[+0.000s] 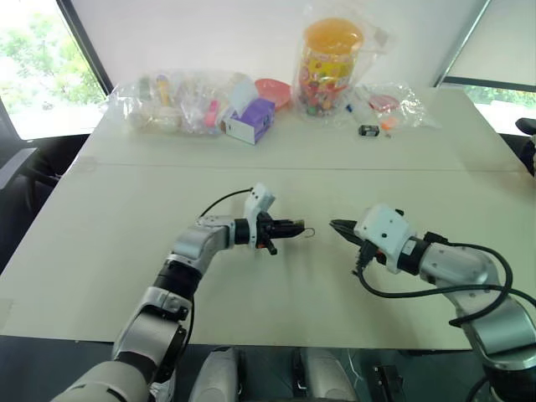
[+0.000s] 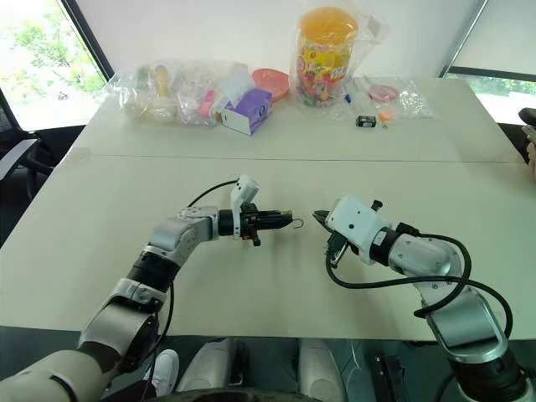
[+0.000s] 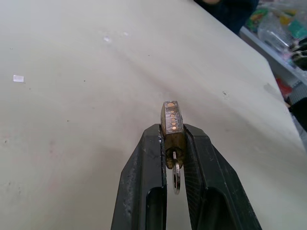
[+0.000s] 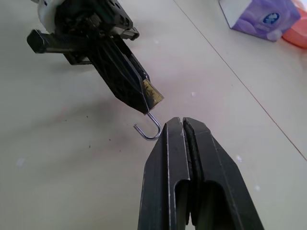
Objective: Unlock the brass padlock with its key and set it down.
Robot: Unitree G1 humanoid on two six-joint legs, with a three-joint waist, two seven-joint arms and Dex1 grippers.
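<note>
My left gripper is shut on the brass padlock, a tiny yellow-brown block pinched between its two black fingers just above the white table. The thin silvery shackle sticks out past the fingertips as an open hook, one end free. The key is a small silvery sliver at the padlock's rear end, between the fingers. My right gripper is shut and holds nothing. Its tip is just to the right of the shackle, apart from it, and points at the left gripper.
Along the table's far edge lie clear bags of small items, a purple box, a pink bowl, an orange-lidded jar and a small black object. A seam crosses the table behind the grippers.
</note>
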